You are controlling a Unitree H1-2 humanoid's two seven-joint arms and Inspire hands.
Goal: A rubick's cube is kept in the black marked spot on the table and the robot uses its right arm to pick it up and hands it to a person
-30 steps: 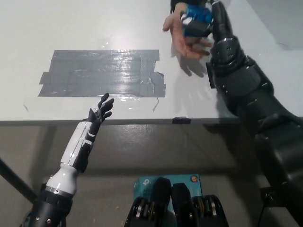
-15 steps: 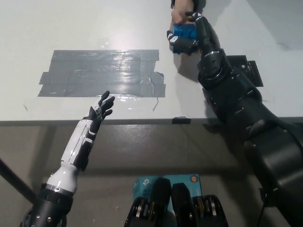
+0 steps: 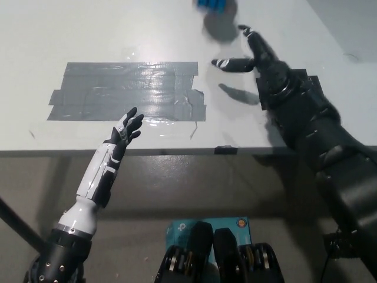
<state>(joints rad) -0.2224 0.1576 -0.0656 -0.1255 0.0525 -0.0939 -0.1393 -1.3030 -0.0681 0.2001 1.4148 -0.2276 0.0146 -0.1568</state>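
The blue Rubik's cube [image 3: 212, 5] shows only partly at the top edge of the head view, blurred; what carries it is out of frame. My black right hand [image 3: 247, 54] hovers over the table below and right of the cube, open, fingers spread, holding nothing. A black marked spot [image 3: 309, 87] on the table lies under my right forearm, mostly covered by it. My white left hand [image 3: 126, 131] hovers above the table's front edge, left of centre, open and empty.
A wide patch of grey tape [image 3: 126, 91] covers the middle of the white table [image 3: 88, 29]. The table's front edge [image 3: 177, 152] runs across the picture. A small dark tape piece [image 3: 225, 150] sits on that edge.
My right hand has let go of the cube and drawn back down toward me. The cube has moved up to the top edge. The person's hand has left the view.
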